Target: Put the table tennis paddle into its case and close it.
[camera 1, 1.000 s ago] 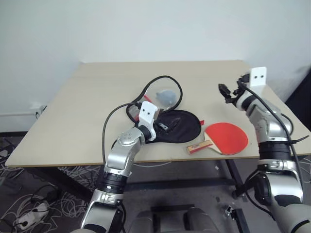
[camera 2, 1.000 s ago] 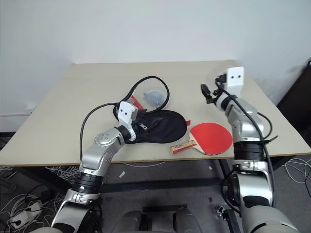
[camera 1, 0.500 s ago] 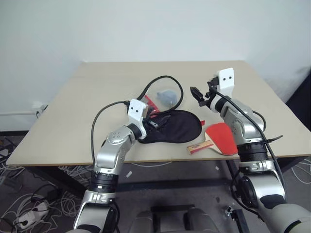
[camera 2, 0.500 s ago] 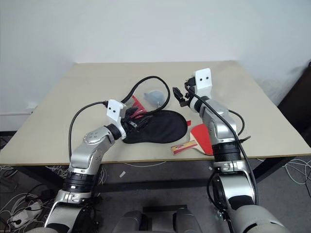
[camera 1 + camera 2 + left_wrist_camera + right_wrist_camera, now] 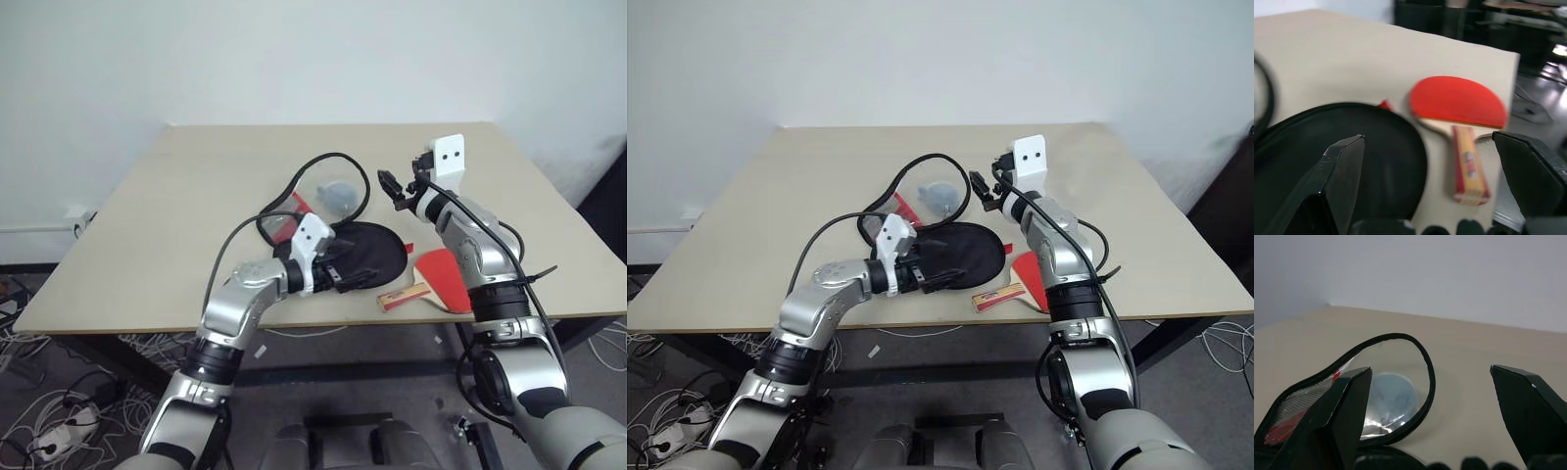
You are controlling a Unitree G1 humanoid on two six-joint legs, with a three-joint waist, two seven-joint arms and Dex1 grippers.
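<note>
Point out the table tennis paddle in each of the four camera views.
Left eye view: table tennis paddle at the table's near edge, partly behind the right arm.
Right eye view: same spot.
Left wrist view: right of the black case, handle nearer.
Right wrist view: not in it.
Shared landmark: the case.

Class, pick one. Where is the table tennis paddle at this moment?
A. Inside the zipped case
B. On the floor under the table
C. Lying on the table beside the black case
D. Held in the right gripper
C: the table tennis paddle lies flat on the table next to the case, outside it, with no gripper on it.
</note>
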